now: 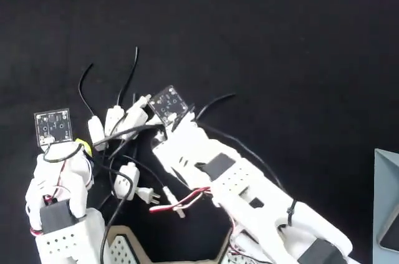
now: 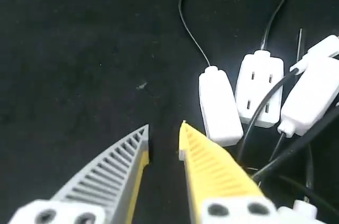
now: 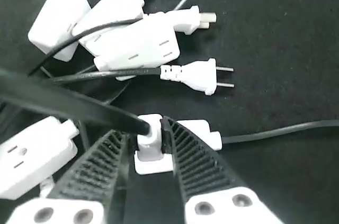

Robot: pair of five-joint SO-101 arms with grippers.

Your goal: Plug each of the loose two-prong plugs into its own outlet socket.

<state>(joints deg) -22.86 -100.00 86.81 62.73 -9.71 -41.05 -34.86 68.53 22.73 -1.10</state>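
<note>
My right gripper (image 3: 153, 128) is shut on a white plug (image 3: 150, 140) whose black cord runs off to one side; in the high view this gripper (image 1: 163, 136) sits at the tangle of cords mid-table. A white socket block (image 3: 198, 132) lies right against the held plug. A loose two-prong plug (image 3: 198, 74) lies just beyond, and a second pronged plug (image 3: 185, 18) rests on an outlet block (image 3: 139, 44). My left gripper (image 2: 164, 134) hovers open over bare black cloth, beside a white block (image 2: 219, 106) and a slotted outlet (image 2: 259, 89).
Two square camera boards (image 1: 53, 125) (image 1: 169, 103) are mounted on my grippers. Black cords loop among the white blocks (image 1: 114, 119). Another outlet (image 1: 126, 180) and a loose plug (image 1: 148, 195) lie near the front edge. A grey box (image 1: 388, 201) stands at the right.
</note>
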